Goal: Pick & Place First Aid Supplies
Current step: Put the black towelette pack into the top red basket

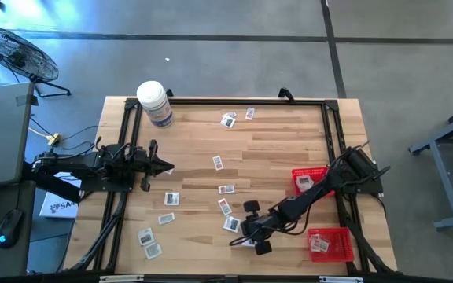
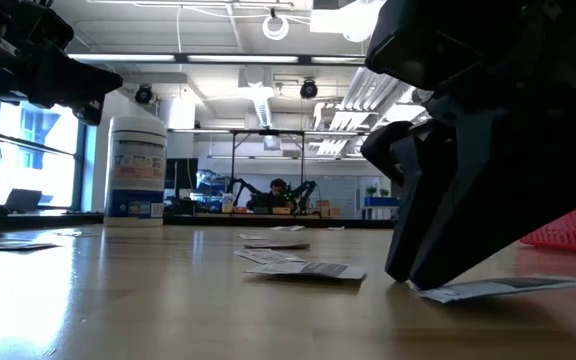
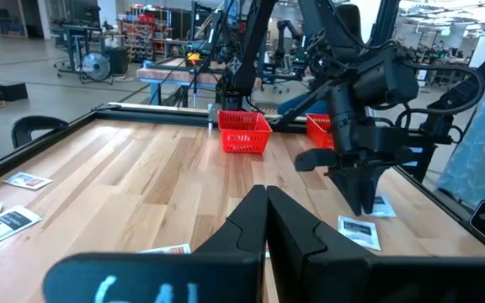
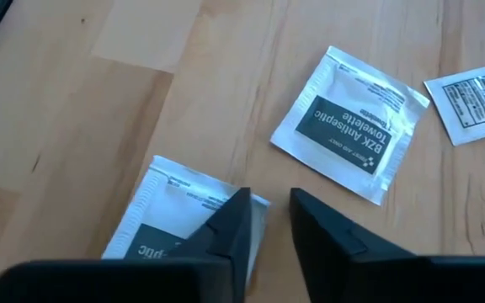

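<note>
Several small white first aid packets lie flat across the wooden table [image 1: 274,141], such as one at mid-table [image 1: 219,163]. My right gripper [image 4: 268,210] points steeply down near the table's front edge, its fingers a narrow gap apart. It stands over the end of one packet [image 4: 175,210], which also shows in the low view [image 2: 508,288]. A second packet printed "Antiseptic towelette" [image 4: 348,126] lies just beyond. My left gripper [image 3: 266,202] is shut and held level above the table's left side [image 1: 167,167], touching nothing. My right gripper comes from above, slanting down, with its tips at table height [image 2: 408,275]. One finger [image 4: 230,223] covers the packet's edge at one corner [image 4: 255,206], and the other stands just off that edge over bare wood. The packet lies flat on the table. I cannot tell whether the fingers touch it.
Two red mesh baskets stand at the right, one farther back [image 1: 309,177] and one at the front corner [image 1: 330,242]. A white bottle [image 1: 154,102] stands at the far left. A black frame rims the table. More packets lie at the front left [image 1: 145,235].
</note>
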`<action>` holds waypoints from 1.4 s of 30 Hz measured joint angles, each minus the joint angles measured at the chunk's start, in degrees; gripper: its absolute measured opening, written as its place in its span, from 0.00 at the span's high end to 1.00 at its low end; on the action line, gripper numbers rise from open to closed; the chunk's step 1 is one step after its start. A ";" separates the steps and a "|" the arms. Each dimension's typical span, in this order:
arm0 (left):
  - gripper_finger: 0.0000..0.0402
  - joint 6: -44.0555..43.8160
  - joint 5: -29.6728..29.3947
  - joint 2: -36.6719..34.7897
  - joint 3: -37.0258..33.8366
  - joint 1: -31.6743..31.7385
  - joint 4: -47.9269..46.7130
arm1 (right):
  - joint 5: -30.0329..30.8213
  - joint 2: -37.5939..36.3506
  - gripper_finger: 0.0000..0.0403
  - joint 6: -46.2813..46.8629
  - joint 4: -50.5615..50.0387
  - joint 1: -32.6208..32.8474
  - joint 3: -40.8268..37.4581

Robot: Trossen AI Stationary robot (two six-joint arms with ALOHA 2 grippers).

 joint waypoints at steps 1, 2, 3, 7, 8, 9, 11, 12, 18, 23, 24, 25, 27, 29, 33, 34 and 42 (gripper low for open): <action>1.00 -0.02 0.00 0.01 -0.02 0.01 0.00 | 0.05 0.02 0.85 0.00 -0.06 -0.02 0.00; 1.00 -0.01 0.00 0.00 -0.01 0.01 0.00 | 0.18 0.05 0.88 0.00 -0.09 -0.05 -0.03; 1.00 0.00 0.00 0.00 0.00 0.01 0.00 | 0.26 0.07 0.91 -0.02 -0.12 -0.13 -0.07; 1.00 -0.01 0.00 0.00 -0.01 0.01 0.00 | 0.00 0.02 0.99 -0.17 -0.29 -0.64 -0.11; 1.00 -0.02 0.00 -0.01 -0.01 0.01 0.01 | 0.34 -0.11 0.99 -0.03 -0.27 -0.76 -0.11; 1.00 0.00 0.00 -0.01 0.00 0.01 0.00 | 0.84 -0.22 0.98 0.46 -0.22 -0.78 -0.14; 1.00 -0.02 0.00 0.00 0.00 0.01 0.01 | 1.47 -0.89 0.99 0.89 -0.30 -0.76 -0.22; 1.00 -0.02 0.00 -0.01 -0.02 0.02 0.00 | 1.44 -1.34 0.99 0.85 -0.46 -0.78 -0.24; 1.00 0.00 0.00 -0.01 -0.02 0.00 0.00 | 2.21 -6.94 1.00 1.07 -5.27 -0.81 -0.61; 1.00 -0.02 0.00 0.00 0.00 0.02 0.00 | 6.31 -14.06 1.00 5.81 -15.44 -0.79 -0.49; 1.00 -0.01 0.00 0.00 -0.01 0.02 0.00 | 6.95 -15.87 1.00 6.85 -17.87 -0.79 -0.50; 1.00 -0.01 0.00 0.01 0.00 0.01 0.00 | 7.69 -17.75 1.00 8.02 -19.96 -0.79 -0.48; 1.00 -0.01 0.00 0.00 0.00 0.00 0.00 | 9.82 -21.86 1.00 11.93 -26.83 -0.79 -0.28; 1.00 -0.02 0.00 -0.01 0.00 -0.01 0.00 | 12.00 -25.78 1.00 17.07 -35.52 -0.78 -0.33; 1.00 0.00 0.02 -0.01 0.00 0.00 0.00 | 15.57 -33.26 1.00 29.31 -53.23 -0.79 -0.33; 1.00 0.00 0.00 0.01 -0.02 0.00 0.00 | 16.36 -34.84 1.00 32.28 -57.41 -0.79 -0.33; 1.00 0.00 0.00 -0.01 -0.01 0.00 0.00 | 17.53 -44.61 1.00 46.99 -71.36 -0.82 -4.20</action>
